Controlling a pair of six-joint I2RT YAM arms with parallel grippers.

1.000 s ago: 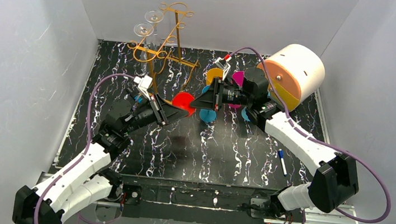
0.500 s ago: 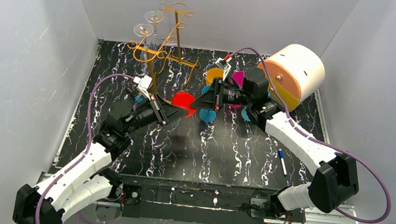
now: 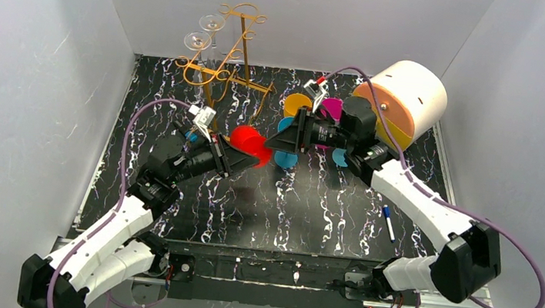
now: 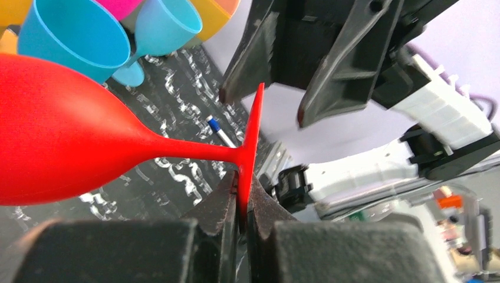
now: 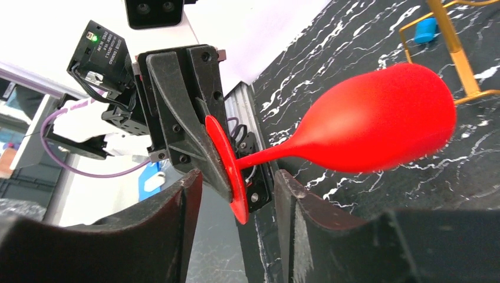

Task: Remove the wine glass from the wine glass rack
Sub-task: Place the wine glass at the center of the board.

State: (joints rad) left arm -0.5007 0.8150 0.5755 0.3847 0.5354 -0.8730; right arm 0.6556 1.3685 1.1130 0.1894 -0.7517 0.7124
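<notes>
The red wine glass (image 3: 249,142) hangs sideways in the air above the middle of the table, off the golden wire wine glass rack (image 3: 226,67) at the back left. My left gripper (image 4: 243,197) is shut on the edge of the glass's flat foot (image 4: 252,135), with the bowl (image 4: 59,135) pointing away to the left. My right gripper (image 5: 239,177) is open, its two fingers standing either side of the foot's rim (image 5: 227,168) without touching it. Two clear glasses (image 3: 199,39) hang on the rack.
A cluster of orange, magenta and blue plastic glasses (image 3: 294,104) stands just behind my right gripper. A large white and orange cylinder (image 3: 407,98) lies at the back right. A pen (image 3: 388,221) lies on the table's right side.
My right gripper has opened and let go of the red glass's foot. My left gripper has closed on that foot, and the glass has tilted slightly in its hold.
</notes>
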